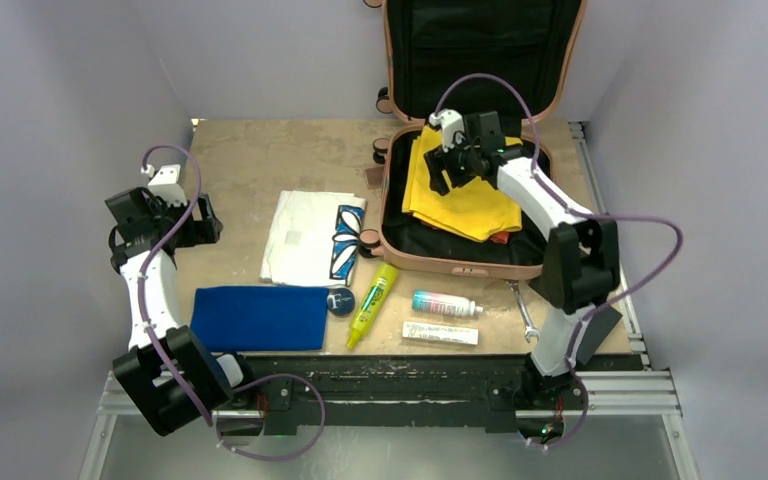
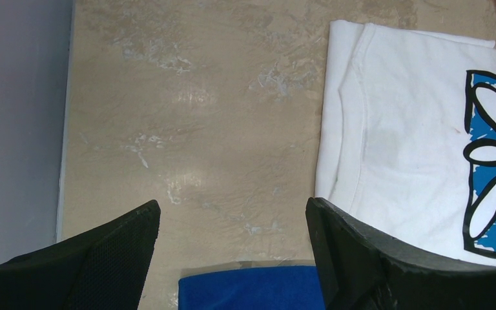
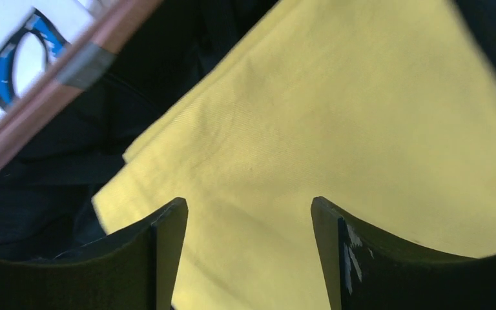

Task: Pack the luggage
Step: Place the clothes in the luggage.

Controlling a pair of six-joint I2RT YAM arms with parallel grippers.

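Observation:
The luggage [image 1: 460, 266], a salmon-pink suitcase, lies open at the back right with its lid [image 1: 480, 50] standing against the wall. A folded yellow cloth [image 1: 465, 205] lies in its black-lined base. My right gripper [image 1: 438, 172] hovers over the cloth's left part. In the right wrist view its jaws stand open over the yellow cloth [image 3: 336, 116] with nothing between them [image 3: 248, 213], and the pink rim [image 3: 71, 64] crosses the upper left. My left gripper [image 1: 203, 222] is at the table's left, open [image 2: 232, 213] over bare tabletop.
A white shirt with a blue print [image 1: 305, 240] [image 2: 413, 142] and a blue cloth [image 1: 260, 318] [image 2: 252, 287] lie left of the suitcase. A yellow-green tube [image 1: 372, 305], small bottle [image 1: 445, 304], white box [image 1: 440, 334], wrench [image 1: 523, 312] and round blue disc [image 1: 340, 301] lie along the front.

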